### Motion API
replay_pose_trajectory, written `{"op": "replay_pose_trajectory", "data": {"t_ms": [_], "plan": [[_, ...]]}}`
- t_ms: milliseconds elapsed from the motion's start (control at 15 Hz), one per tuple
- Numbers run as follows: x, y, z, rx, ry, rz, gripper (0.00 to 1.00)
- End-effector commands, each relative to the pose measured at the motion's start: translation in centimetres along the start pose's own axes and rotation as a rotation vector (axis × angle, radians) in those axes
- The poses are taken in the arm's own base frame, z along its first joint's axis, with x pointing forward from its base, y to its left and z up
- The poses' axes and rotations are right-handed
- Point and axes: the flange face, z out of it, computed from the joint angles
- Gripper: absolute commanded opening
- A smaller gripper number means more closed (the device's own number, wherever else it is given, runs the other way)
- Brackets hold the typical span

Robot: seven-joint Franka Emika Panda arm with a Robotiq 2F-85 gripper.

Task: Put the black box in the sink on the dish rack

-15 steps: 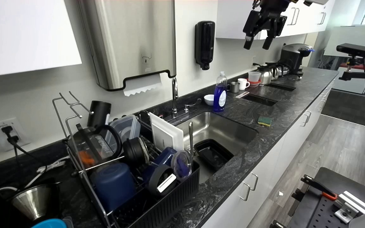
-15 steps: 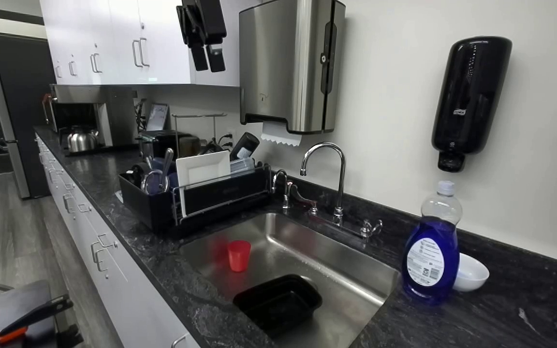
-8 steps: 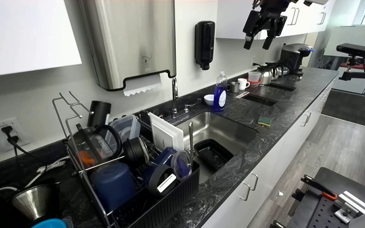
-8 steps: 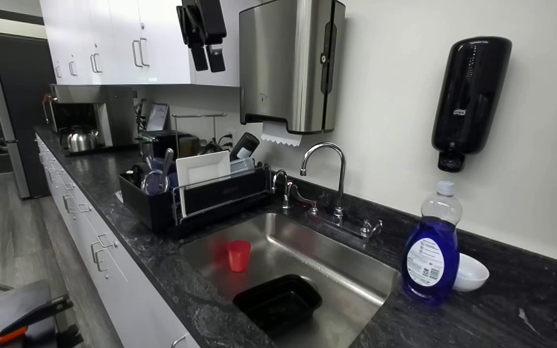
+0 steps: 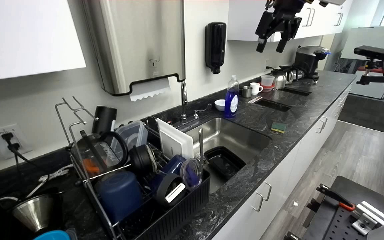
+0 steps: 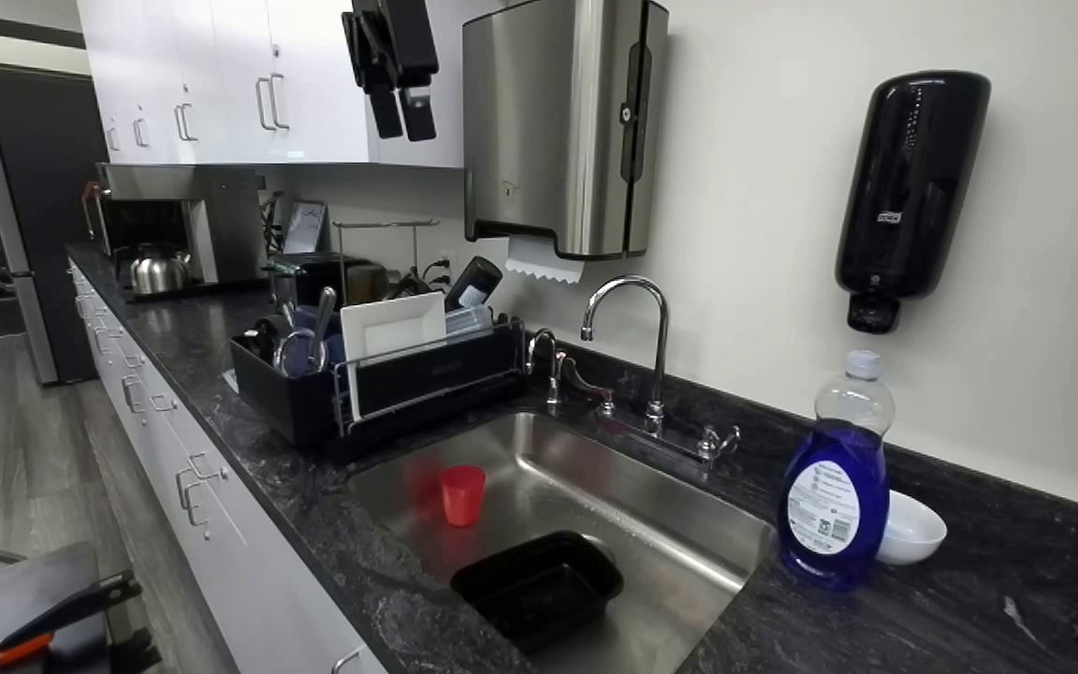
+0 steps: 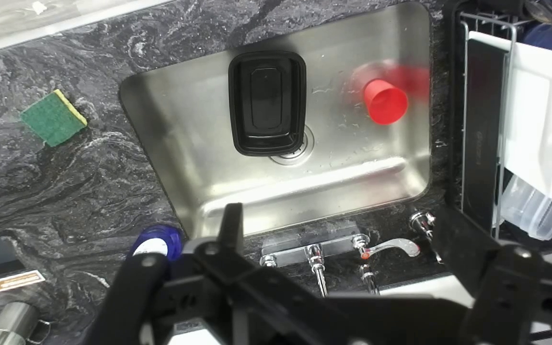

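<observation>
The black box [image 7: 267, 103], a shallow rectangular tub, lies flat and upright in the steel sink [image 7: 185, 115], partly over the drain. Both exterior views show the box [image 5: 224, 161] [image 6: 539, 585] there too. Beside the sink stands the dish rack [image 6: 282, 398], its dark tray crowded with a white plate, cups, lids and containers. My gripper [image 5: 270, 47] hangs high in the air, well above the counter and apart from the box. In the wrist view the gripper's [image 7: 338, 215] two fingers are wide apart with nothing between them: it is open.
A red cup [image 7: 386, 101] shares the sink with the box. The tall faucet [image 6: 662, 328] rises behind the basin. A blue soap bottle [image 6: 834, 505], a white bowl [image 6: 911, 529] and a sponge [image 7: 53, 119] sit on the counter. A towel dispenser [image 6: 548, 131] juts from the wall.
</observation>
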Motion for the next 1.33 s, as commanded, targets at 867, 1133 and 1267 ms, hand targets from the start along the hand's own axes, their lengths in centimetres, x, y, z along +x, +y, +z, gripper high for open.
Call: {"op": "replay_pose_trajectory", "data": {"t_ms": [867,1133,1267], "plan": [[-1.7,-0.1,14.3,0.009,-0.113,-0.048,1.0],[-2.0,-1.0,17.7,0.008,-0.123,-0.071,1.0],[-2.0,-1.4,19.4,0.008,-0.122,-0.082,1.0]]}}
